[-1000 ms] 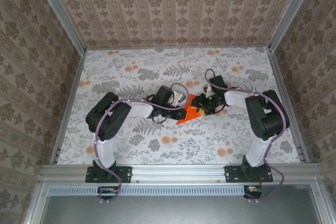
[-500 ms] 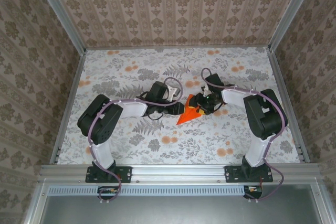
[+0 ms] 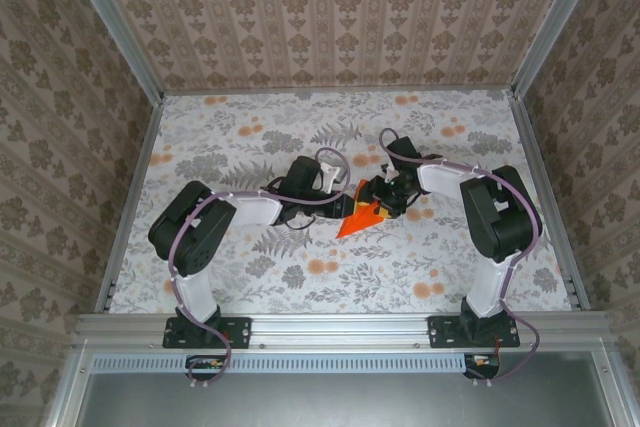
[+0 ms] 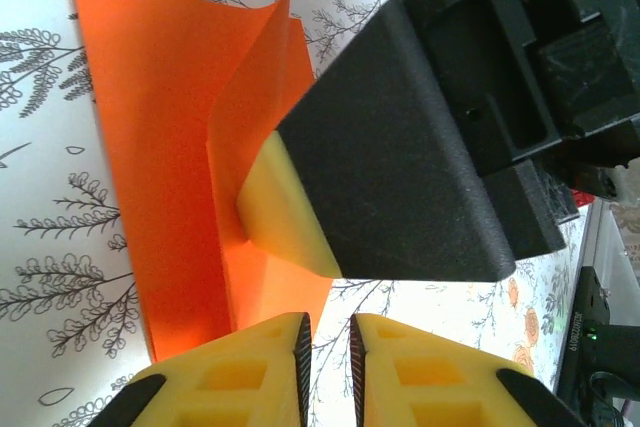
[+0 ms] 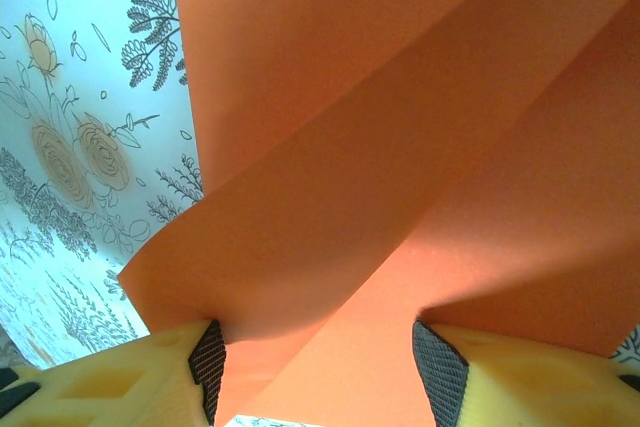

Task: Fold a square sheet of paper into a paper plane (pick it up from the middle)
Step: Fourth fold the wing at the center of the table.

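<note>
1. Writing: there's tiny white print on a black module (image 4: 588, 347) at the right edge of the left wrist cam, w/ a green light (image 4: 590, 332) on it. Too small to read tbh.
2. right gripper (image 5: 322, 372): jaws abt halfway apart. The orange square sheet of paper (image 5: 400, 147) runs btwn them and looks to touch both dark pads (image 5: 207, 359). It's not squeezed flat, the paper bows up in folds.
3. From the left wrist cam, one black finger (image 4: 400, 167) of that gripper has its yellow tip (image 4: 285, 212) pressed on the sheet right at a crease, w/ a flap standing up beside it.
4. left gripper (image 4: 330, 347): yellow fingers nearly together, just a thin slit, nothing in it. A corner of the sheet sits just beside one finger.
5. Where it is: from the top cam the sheet lies on the floral table (image 3: 250, 267), a bit right of centre, btwn the two grippers. It's partly folded, w/ its pointy end aiming near-left.
</note>
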`<state>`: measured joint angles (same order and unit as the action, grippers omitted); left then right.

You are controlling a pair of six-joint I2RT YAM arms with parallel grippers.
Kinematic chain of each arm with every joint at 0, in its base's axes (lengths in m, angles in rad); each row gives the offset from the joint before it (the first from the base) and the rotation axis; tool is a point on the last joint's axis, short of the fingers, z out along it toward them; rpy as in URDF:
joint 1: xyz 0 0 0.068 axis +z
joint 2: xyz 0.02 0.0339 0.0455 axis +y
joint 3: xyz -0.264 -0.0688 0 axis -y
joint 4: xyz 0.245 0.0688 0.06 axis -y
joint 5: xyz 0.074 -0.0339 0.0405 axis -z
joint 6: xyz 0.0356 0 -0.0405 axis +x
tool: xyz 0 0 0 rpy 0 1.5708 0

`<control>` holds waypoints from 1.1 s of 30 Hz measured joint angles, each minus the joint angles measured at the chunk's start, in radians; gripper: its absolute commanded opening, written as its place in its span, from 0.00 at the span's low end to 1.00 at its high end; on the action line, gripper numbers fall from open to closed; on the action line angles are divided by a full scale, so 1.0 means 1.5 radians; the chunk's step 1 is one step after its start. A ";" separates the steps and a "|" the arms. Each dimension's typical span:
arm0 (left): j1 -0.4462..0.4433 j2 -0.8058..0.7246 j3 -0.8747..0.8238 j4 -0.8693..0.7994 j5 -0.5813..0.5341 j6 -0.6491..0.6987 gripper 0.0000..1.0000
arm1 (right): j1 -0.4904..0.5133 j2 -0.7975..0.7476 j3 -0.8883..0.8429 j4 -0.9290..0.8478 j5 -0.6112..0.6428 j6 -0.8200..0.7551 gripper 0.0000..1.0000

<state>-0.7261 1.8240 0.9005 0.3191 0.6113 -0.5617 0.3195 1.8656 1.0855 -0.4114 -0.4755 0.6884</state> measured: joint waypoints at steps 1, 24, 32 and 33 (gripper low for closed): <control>-0.001 0.000 0.000 0.000 0.000 0.000 0.19 | 0.000 0.002 0.003 -0.003 0.000 0.002 0.60; -0.020 0.038 0.031 -0.073 -0.019 0.008 0.09 | -0.001 0.023 0.023 -0.038 0.004 0.014 0.55; -0.020 0.049 0.034 -0.073 -0.023 0.008 0.06 | -0.001 0.029 0.027 -0.048 0.014 0.014 0.48; -0.020 0.050 0.034 -0.073 -0.024 0.008 0.06 | -0.001 0.030 0.028 -0.050 0.016 0.014 0.47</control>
<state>-0.7563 1.8992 0.9520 0.2089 0.5758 -0.5495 0.3187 1.9110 1.1271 -0.4862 -0.4519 0.7090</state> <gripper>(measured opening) 0.069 0.486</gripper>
